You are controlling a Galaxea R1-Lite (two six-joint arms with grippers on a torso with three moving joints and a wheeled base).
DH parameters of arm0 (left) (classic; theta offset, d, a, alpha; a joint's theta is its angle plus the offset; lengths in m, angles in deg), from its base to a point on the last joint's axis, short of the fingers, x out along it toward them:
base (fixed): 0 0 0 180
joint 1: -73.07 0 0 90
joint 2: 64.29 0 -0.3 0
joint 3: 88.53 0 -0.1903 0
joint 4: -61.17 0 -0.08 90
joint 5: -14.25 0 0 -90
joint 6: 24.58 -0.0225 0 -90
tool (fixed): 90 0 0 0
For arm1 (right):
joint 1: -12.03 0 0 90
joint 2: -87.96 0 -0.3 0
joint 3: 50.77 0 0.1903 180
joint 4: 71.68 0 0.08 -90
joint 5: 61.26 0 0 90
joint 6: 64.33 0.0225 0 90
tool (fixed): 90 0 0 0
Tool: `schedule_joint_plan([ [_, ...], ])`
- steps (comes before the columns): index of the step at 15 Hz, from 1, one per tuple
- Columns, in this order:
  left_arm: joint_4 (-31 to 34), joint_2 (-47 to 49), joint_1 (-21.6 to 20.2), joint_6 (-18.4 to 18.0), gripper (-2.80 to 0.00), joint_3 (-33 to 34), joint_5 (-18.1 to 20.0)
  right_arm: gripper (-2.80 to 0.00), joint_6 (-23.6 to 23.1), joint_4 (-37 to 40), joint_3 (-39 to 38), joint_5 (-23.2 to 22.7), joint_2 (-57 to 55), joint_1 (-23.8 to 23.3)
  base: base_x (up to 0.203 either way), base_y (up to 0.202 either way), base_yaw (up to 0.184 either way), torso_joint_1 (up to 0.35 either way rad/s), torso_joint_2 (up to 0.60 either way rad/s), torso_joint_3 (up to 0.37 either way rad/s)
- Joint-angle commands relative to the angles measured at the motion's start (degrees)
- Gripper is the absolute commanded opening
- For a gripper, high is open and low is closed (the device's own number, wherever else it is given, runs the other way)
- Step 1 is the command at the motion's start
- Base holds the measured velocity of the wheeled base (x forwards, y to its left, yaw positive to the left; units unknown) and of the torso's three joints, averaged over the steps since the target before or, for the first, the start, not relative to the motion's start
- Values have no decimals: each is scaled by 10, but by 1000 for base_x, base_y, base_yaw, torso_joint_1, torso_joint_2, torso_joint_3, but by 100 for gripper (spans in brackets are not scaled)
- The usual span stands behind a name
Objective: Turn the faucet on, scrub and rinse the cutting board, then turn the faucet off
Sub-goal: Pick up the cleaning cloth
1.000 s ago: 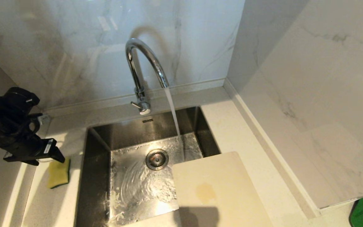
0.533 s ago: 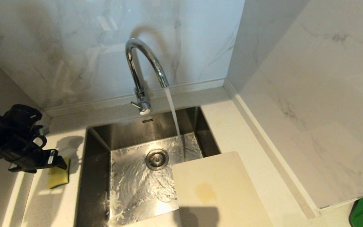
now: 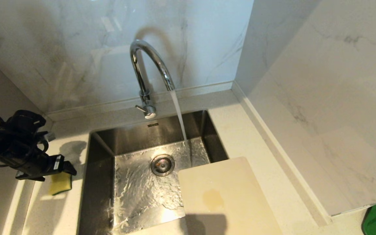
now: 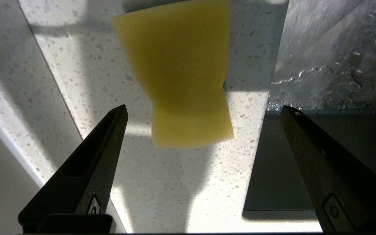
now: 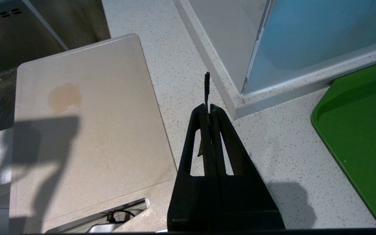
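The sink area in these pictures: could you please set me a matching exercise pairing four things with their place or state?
Things:
1. faucet
2. cutting board
3. sponge
4. left hand

Places or states:
A. open, poised over the counter left of the sink
B. running water into the basin
C. lying across the sink's right edge, with a brownish stain
D. yellow, flat on the counter left of the sink

Pairs: 1-B, 2-C, 3-D, 4-A
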State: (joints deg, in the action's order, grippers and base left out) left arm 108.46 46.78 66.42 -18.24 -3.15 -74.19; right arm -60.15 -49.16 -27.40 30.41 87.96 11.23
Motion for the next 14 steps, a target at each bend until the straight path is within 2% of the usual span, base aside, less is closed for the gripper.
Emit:
schedule_joint_plan([
  [1, 1, 12, -1, 0, 0, -4, 2, -280, 0, 0, -1, 0, 1, 0, 0, 0, 0, 0, 0, 0],
  [14, 1, 37, 0, 0, 0, -16, 4, -280, 0, 0, -1, 0, 1, 0, 0, 0, 0, 0, 0, 0],
])
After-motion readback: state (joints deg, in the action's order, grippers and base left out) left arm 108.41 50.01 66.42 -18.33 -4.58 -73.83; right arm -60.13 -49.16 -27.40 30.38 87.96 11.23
